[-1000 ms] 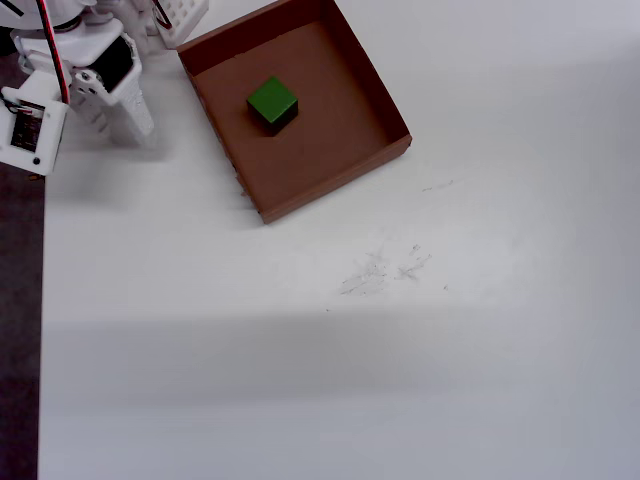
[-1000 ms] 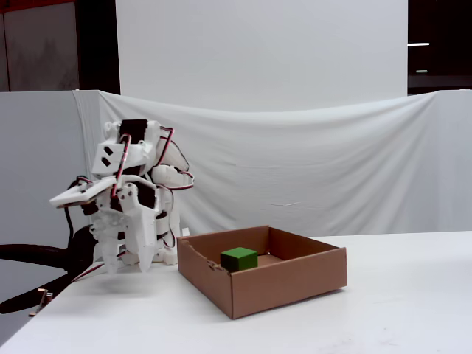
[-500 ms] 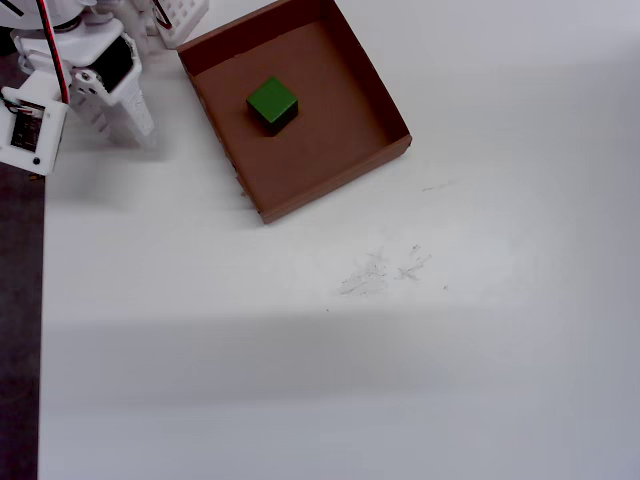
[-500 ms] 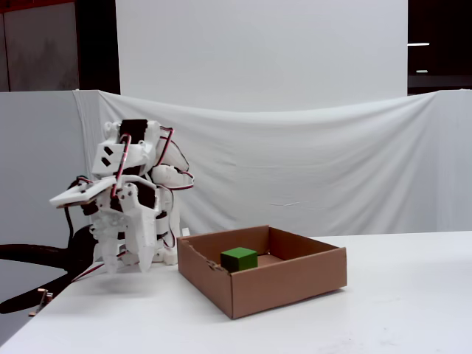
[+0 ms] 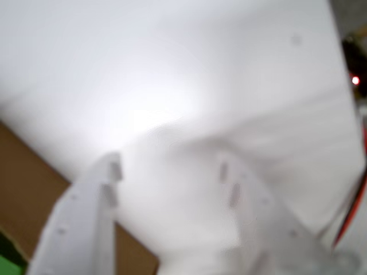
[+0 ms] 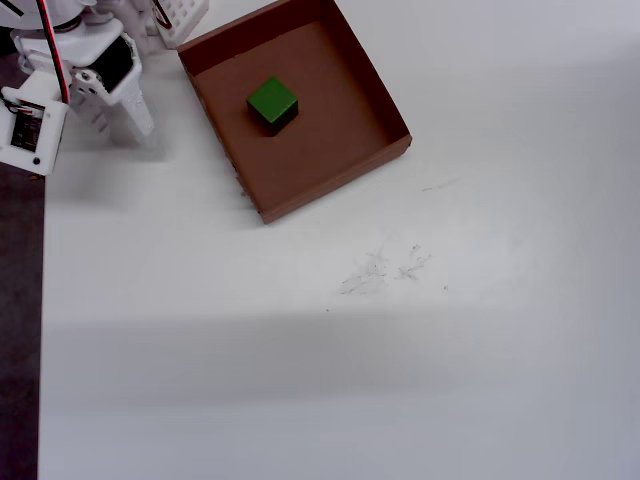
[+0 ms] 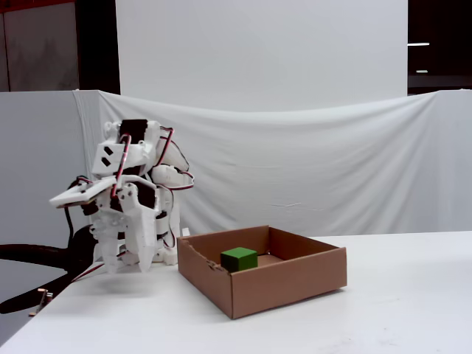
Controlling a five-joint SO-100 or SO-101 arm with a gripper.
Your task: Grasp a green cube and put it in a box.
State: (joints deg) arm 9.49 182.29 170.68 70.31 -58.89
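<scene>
placement looks done: one green cube point(image 6: 272, 99) sits on the floor of the one box point(image 6: 372, 84), a shallow brown cardboard tray, toward the wall nearest the arm in the overhead view, and nothing touches it. in the fixed view the cube point(image 7: 239, 258) shows just above the near wall of the box point(image 7: 287, 286).

one arm is present, folded back beside the box on its left in the fixed view, with its gripper point(image 7: 127, 267) hanging down just above the white table point(image 6: 400, 350), well clear of the cube. in the wrist view the gripper point(image 5: 172, 166) is blurred, yet its two white fingers point(image 5: 86, 217) stand apart with only bare table between them, so i judge it released and empty.

my reading is that the task's last step is over and the arm is near its rest pose. the next move calls for little: settle the arm fully home without brushing the box wall next to it.

a small white perforated object point(image 6: 180, 18) lies at the overhead view's top edge, one only.
</scene>
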